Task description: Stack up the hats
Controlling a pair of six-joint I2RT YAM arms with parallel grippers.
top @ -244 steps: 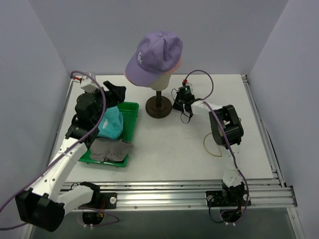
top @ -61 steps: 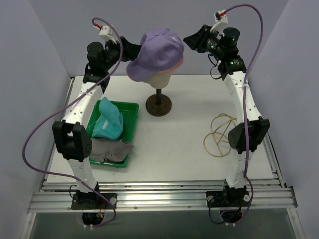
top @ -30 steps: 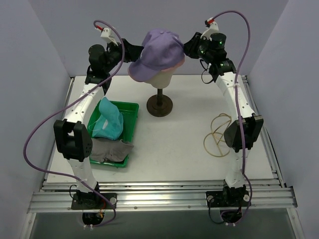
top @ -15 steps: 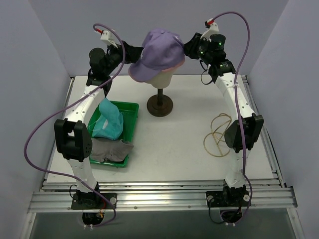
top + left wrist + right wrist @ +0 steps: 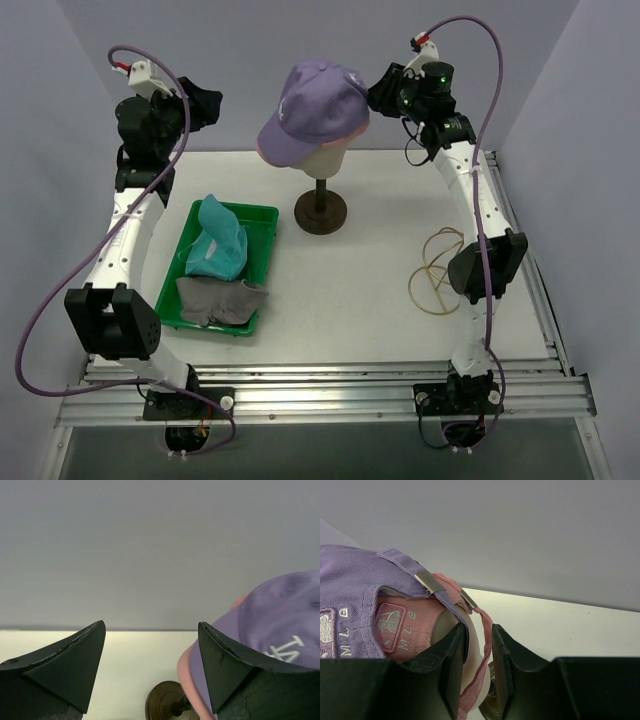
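Hats: four, all soft cloth. Two are baseball caps. The lavender cap point(image 5: 318, 100), with a white stitched logo and a metal strap buckle, sits over the pink cap point(image 5: 402, 632) on one smooth cream egg-shaped mannequin head point(image 5: 322, 160). The head's dark round stand point(image 5: 320, 210) is by the surface's back edge, centre.

The two bucket hats, teal point(image 5: 215, 245) and grey point(image 5: 222, 300), lie crumpled and touching in one green plastic tray point(image 5: 262, 215) by the left edge.

Right gripper point(image 5: 479, 627): at the caps' rear, jaws slightly apart, pink strap in the gap. Left gripper point(image 5: 150, 625): raised over the back left corner, jaws wide, empty.

One tan cord loop point(image 5: 437, 270) lies near the right edge. Matte white table point(image 5: 350, 300), plain grey walls.
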